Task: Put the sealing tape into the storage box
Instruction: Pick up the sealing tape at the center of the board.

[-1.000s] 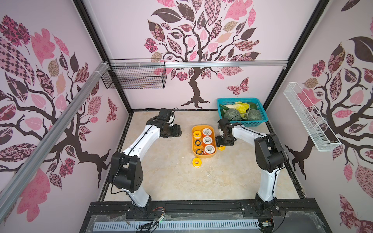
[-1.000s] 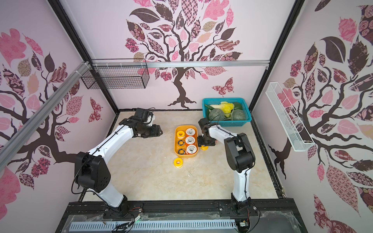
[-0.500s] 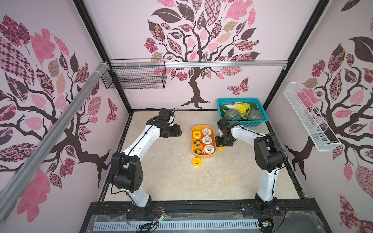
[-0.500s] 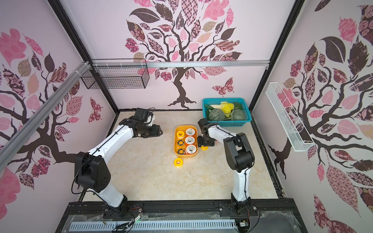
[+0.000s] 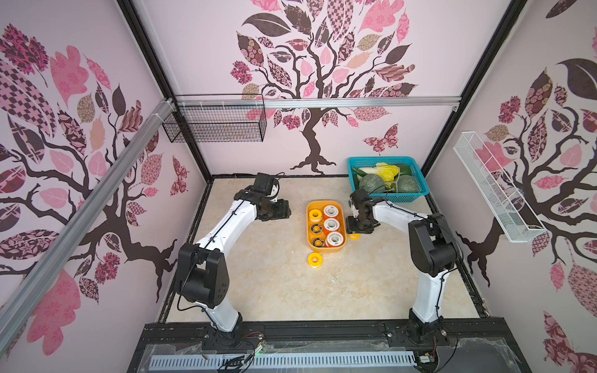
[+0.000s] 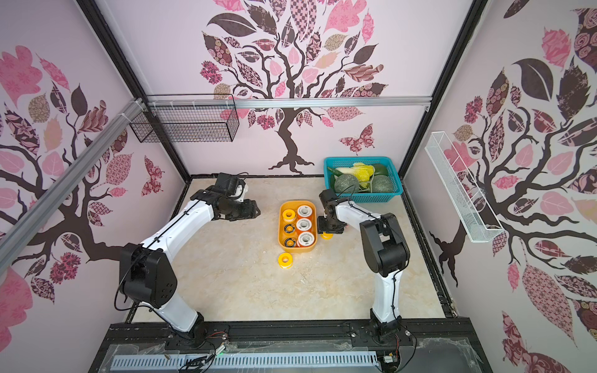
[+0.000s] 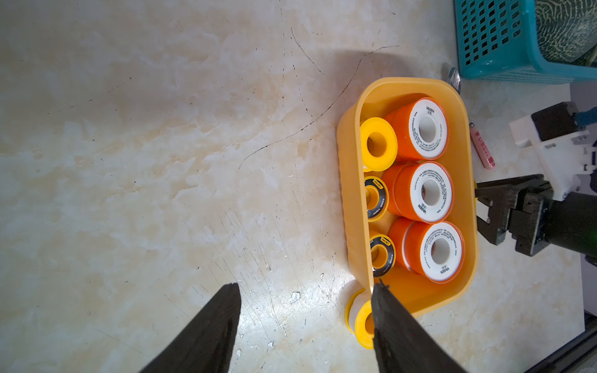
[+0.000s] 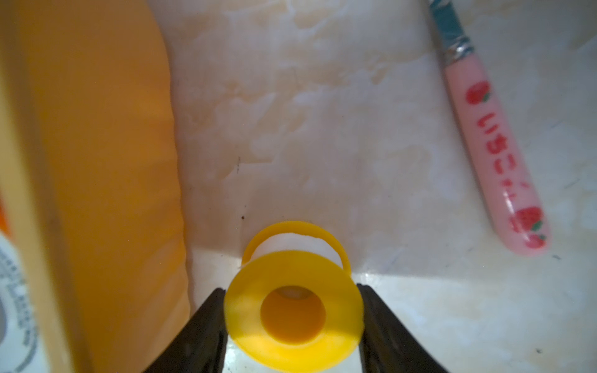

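Neither arm has visibly shifted since a second ago. Closest in, my right gripper straddles a yellow spool on the table, tight to its rim; whether it grips, I can't tell. Just beside sits the box; the spoon lies farther off. My left gripper hangs wide open, empty.
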